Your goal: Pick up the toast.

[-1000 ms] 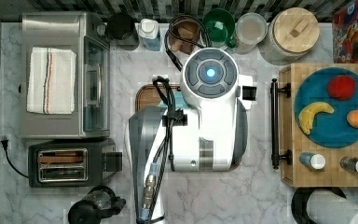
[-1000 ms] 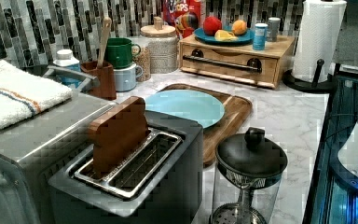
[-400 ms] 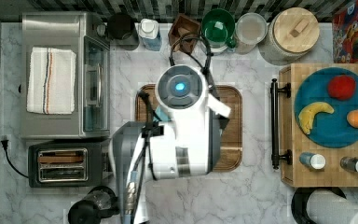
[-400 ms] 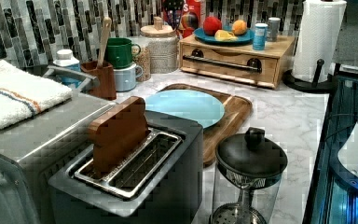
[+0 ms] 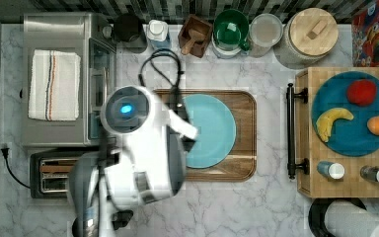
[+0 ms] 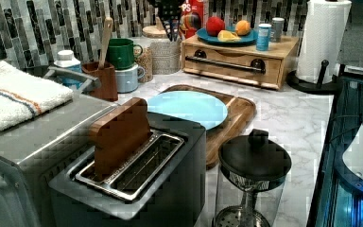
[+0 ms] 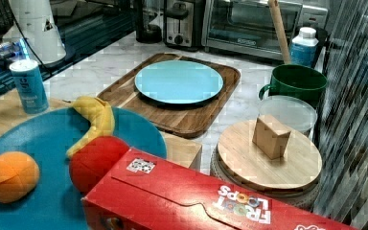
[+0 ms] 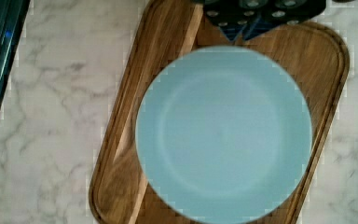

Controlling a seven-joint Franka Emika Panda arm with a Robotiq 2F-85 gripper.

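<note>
Toast (image 6: 118,137) stands upright in the toaster (image 6: 137,189) slot nearest the toaster oven (image 6: 23,142), top half exposed; it's probably light, stiff, crumbly. Pinch its flat faces near the top edge, gently. You can't tell the gripper's finger state; the wrist view looks down on the teal plate (image 8: 223,135).

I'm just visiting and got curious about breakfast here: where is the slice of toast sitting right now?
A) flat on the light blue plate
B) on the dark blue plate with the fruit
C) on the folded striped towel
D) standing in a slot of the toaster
D: in the left view the toast stands upright in the toaster, while the light blue plate lies bare on its wooden tray.
</note>
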